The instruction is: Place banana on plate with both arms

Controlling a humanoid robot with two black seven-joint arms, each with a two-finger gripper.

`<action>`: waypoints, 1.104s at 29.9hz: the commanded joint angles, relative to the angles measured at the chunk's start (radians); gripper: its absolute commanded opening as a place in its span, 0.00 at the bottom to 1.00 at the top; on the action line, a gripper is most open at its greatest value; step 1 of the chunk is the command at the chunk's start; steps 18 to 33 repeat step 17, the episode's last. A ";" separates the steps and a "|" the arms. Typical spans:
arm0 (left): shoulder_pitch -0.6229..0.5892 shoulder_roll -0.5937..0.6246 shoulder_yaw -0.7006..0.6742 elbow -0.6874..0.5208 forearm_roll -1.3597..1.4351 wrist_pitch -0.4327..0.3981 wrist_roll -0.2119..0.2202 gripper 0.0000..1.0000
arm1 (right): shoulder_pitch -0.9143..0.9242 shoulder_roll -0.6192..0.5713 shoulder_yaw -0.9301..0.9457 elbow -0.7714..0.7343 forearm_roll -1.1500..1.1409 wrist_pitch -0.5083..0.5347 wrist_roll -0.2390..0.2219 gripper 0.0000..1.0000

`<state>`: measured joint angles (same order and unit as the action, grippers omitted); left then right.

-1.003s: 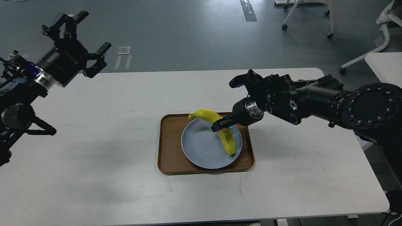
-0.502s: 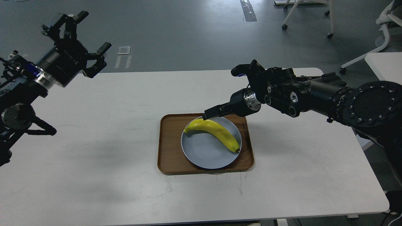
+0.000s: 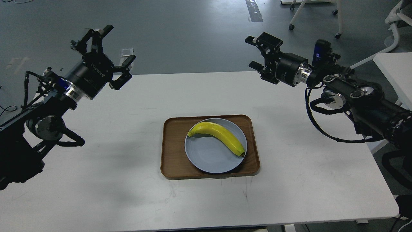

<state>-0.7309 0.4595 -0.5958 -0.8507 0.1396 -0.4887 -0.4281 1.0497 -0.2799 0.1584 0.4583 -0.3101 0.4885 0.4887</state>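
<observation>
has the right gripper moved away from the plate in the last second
Yes. The right gripper has lifted up and back from the plate, leaving the banana on it.

This looks like a robotics lab or a test room in an office building. A long white rectangular counter with rounded corners (image 3: 112,180) stands on a bare, smooth grey floor (image 3: 180,35) with a light strip of tape (image 3: 254,11) on it. White wheeled chair bases on castors (image 3: 313,14) stand at the back, and the corner of a second white desk (image 3: 394,69) shows at the right. Two black jointed robot arms with exposed cables reach in over the counter.
</observation>
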 commanded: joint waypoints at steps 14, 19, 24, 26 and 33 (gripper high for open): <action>0.007 -0.251 0.007 0.329 0.003 0.000 -0.017 0.98 | -0.096 -0.004 0.030 -0.056 0.121 0.000 0.000 1.00; 0.025 -0.249 0.013 0.340 0.003 0.000 -0.017 0.98 | -0.099 -0.004 0.039 -0.052 0.123 0.000 0.000 1.00; 0.025 -0.249 0.013 0.340 0.003 0.000 -0.017 0.98 | -0.099 -0.004 0.039 -0.052 0.123 0.000 0.000 1.00; 0.025 -0.249 0.013 0.340 0.003 0.000 -0.017 0.98 | -0.099 -0.004 0.039 -0.052 0.123 0.000 0.000 1.00; 0.025 -0.249 0.013 0.340 0.003 0.000 -0.017 0.98 | -0.099 -0.004 0.039 -0.052 0.123 0.000 0.000 1.00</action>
